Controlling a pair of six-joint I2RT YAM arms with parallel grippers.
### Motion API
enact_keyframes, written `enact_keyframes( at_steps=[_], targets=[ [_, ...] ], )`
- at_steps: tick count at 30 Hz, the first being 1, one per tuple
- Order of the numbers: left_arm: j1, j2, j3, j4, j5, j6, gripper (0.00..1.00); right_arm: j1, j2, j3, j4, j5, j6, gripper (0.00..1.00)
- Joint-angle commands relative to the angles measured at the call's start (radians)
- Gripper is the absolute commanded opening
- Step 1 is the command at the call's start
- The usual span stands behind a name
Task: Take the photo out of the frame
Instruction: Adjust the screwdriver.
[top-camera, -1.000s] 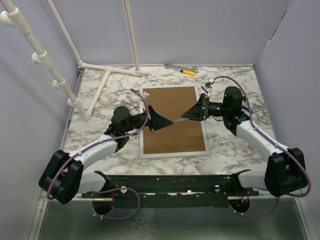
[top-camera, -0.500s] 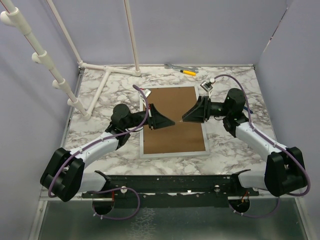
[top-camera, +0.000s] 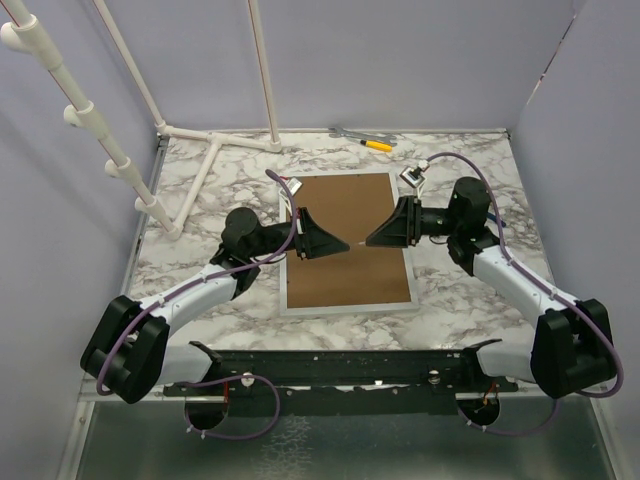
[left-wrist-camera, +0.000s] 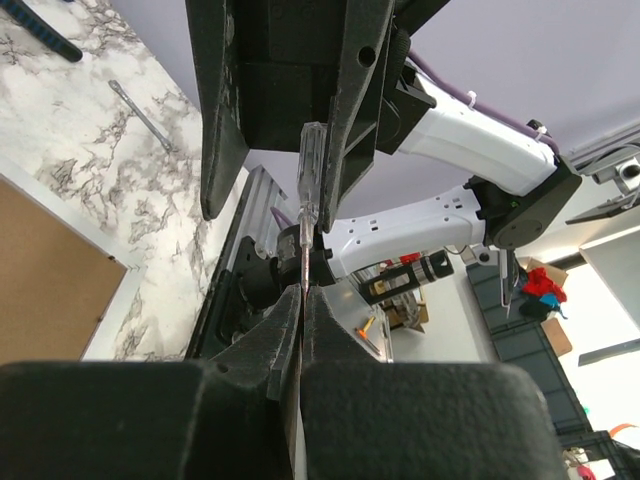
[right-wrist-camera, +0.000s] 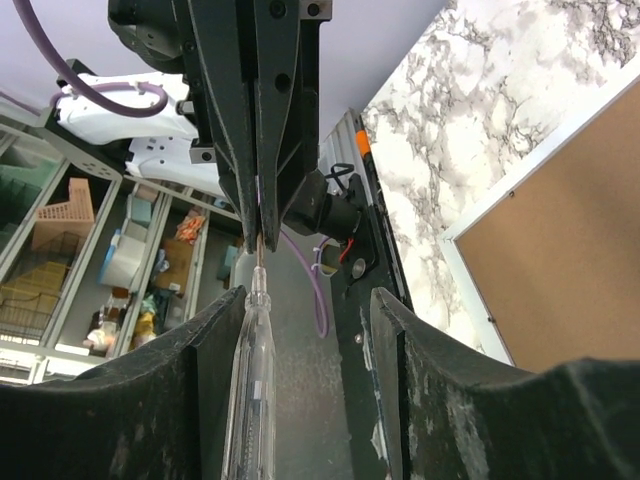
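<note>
The frame (top-camera: 350, 200) lies face down mid-table, brown back up inside its white border; the photo is hidden beneath that back. Above it my two grippers point at each other. A thin screwdriver (left-wrist-camera: 309, 165) with a clear handle spans the gap. My left gripper (left-wrist-camera: 303, 296) is shut on its metal shaft. My right gripper (right-wrist-camera: 310, 300) is open around the clear handle (right-wrist-camera: 250, 380), which rests against one finger, with a wide gap to the other. From above, the left gripper (top-camera: 343, 245) and right gripper (top-camera: 371, 240) nearly meet over the frame's right half.
A yellow-handled tool (top-camera: 378, 145) and a metal wrench (top-camera: 348, 131) lie at the back edge. A white pipe stand (top-camera: 215, 150) occupies the back left corner. Marble tabletop (top-camera: 460, 300) surrounds the frame. Purple walls close in on both sides.
The right gripper's jaws have narrowed around the screwdriver handle, and that arm has hardly moved. The left gripper stays shut on the shaft, shifted slightly.
</note>
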Motion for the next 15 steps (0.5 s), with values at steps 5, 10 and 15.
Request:
enact_keyframes(
  at_steps=[5,10,15],
  targets=[
    [0.019,0.003,0.018,0.027,0.043,0.010,0.00,-0.009,-0.030,0.002,-0.033,-0.029,-0.003,0.43],
    [0.025,0.006,0.018,0.026,0.049,0.009,0.00,-0.009,-0.031,-0.004,-0.022,-0.032,0.012,0.31],
    [0.029,0.012,0.019,0.023,0.051,0.011,0.00,-0.009,-0.033,-0.012,0.010,-0.040,0.046,0.09]
  ],
)
